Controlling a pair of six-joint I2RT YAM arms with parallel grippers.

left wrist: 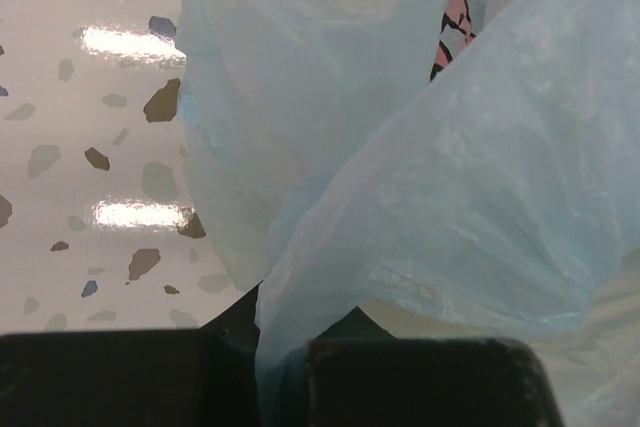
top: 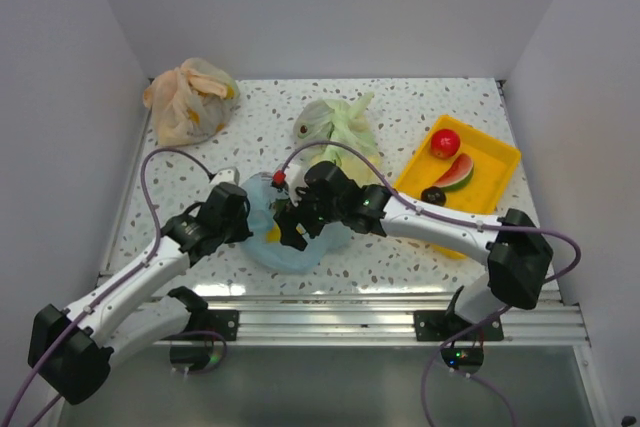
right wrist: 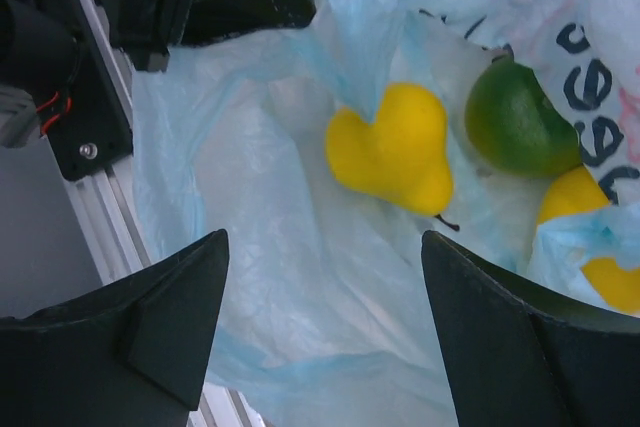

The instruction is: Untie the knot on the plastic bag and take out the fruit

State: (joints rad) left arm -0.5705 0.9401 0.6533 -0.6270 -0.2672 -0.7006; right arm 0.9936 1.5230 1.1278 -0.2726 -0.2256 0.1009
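Left end effector [left wrist: 280,352] pinching plastic bag [left wrist: 450,197], right end effector [right wrist: 325,247] spread above pear [right wrist: 395,152]

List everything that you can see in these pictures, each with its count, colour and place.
plastic bag: one, light blue, open, near middle of the table
pear: one, yellow, inside the plastic bag
round fruit: one, green, inside the plastic bag, beside the pear
lemon: one, yellow, inside the plastic bag, partly under film
tray: one, yellow, right side
apple: one, red, in the tray
watermelon slice: one, red and green, in the tray
dark fruit: one, dark purple, in the tray
green bag: one, pale green, far middle
orange bag: one, orange, far left
table: one, white, speckled
left fingers: two, black, shut on the plastic bag
right fingers: two, black, open over the pear
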